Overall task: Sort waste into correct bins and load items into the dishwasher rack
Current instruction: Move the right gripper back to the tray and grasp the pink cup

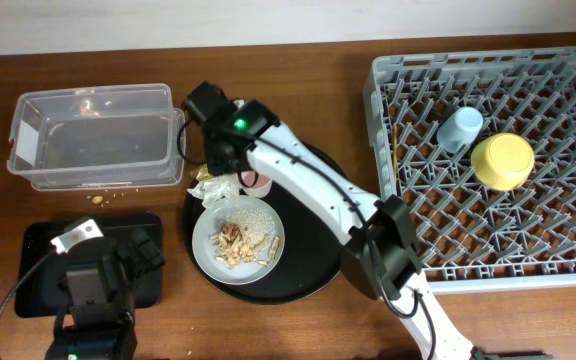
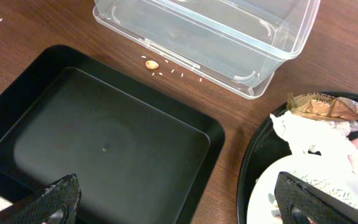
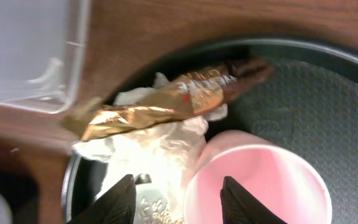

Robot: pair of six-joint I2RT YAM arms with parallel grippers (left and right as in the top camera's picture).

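The jaws of the right gripper stood apart with nothing between them. In the right wrist view they straddled the crumpled white tissue and the near rim of the pink cup. The left gripper had its jaws spread wide and empty above the shallow black tray.

Step in hand, by judgement: clearing the round black tray, with the right arm lined up for a pick.
- The gold-brown wrapper lay across the tissue, just beyond the fingers.
- The pictures do not settle whether tissue or cup was the target.
- The grey plate sat on the same round tray, carrying the food scraps.
- The light-blue cup and the yellow bowl stood in the dishwasher rack.
- The clear tub and the shallow black tray held no waste that could be seen.

The next move would call for a descent centred on one item only. Closing at the present offset risks trapping the cup wall together with tissue.

Arm pose:
- The right arm reached from the near right edge diagonally across the round tray, wrist pointing down beside the tub.
- The left arm was held low over the shallow black tray, well apart from the pick.
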